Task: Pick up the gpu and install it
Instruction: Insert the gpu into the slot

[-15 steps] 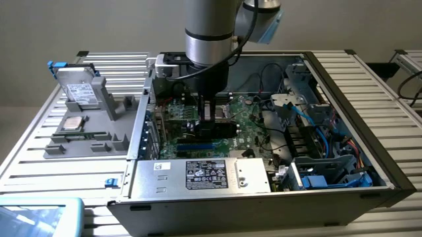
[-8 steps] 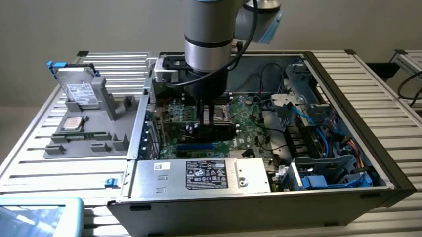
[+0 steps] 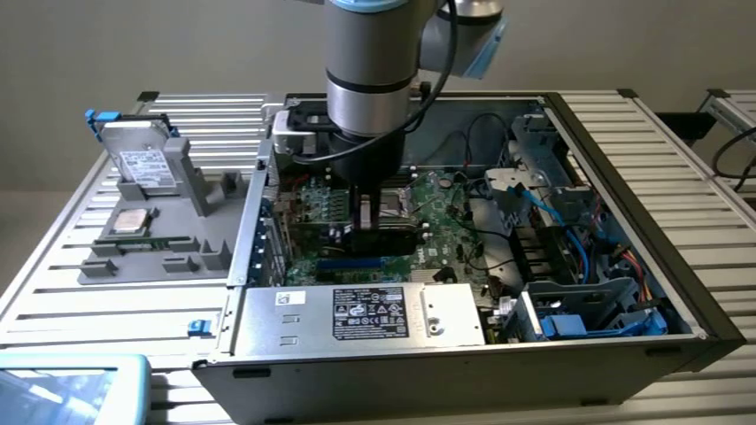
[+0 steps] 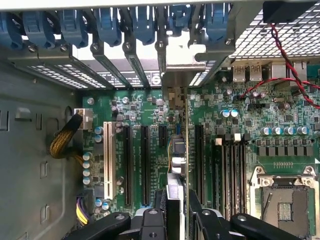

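Observation:
The gpu (image 3: 321, 208) stands on edge inside the open computer case, over the motherboard (image 3: 447, 221), with its green face toward the exterior view's far side. My gripper (image 3: 375, 212) reaches down from the arm and is shut on the card's upper edge. In the wrist view the gpu (image 4: 178, 150) runs edge-on away from my gripper (image 4: 175, 202), clamped between the black fingers (image 4: 152, 215). Its metal bracket (image 4: 175, 85) sits at the rear slot openings. The card lines up beside the black expansion slots (image 4: 145, 165). Its lower edge is hidden, so I cannot tell if it touches a slot.
A grey fixture (image 3: 177, 261) outside the case on the exterior view's left holds a silver hard drive (image 3: 144, 164), a processor (image 3: 130, 221) and a memory stick (image 3: 148, 241). The power supply (image 3: 354, 314) fills the case's near side. Cables (image 3: 567, 221) and drive bays crowd the right. Blue clips (image 4: 107, 25) line the rear wall.

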You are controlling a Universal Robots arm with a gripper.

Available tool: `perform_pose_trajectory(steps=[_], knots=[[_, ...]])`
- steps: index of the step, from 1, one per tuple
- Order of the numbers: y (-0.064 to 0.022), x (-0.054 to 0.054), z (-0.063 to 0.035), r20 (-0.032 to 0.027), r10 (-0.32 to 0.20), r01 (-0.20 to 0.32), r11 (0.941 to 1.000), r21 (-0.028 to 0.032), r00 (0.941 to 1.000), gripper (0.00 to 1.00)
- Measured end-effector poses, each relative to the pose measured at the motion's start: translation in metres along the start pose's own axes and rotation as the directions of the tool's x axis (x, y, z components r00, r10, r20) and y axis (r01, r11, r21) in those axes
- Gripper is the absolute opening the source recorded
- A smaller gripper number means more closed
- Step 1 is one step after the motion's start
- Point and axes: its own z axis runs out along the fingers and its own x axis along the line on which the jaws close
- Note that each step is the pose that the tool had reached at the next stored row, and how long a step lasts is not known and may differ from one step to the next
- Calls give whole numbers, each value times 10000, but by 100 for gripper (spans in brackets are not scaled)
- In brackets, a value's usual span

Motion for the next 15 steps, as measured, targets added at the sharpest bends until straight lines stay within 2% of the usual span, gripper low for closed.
perform_pose_trajectory(steps=[4,15], knots=[[25,8,21,28,-2,2,10000,-4,10000,28],[92,11,71,50,-4,4,10000,-28,10000,28]])
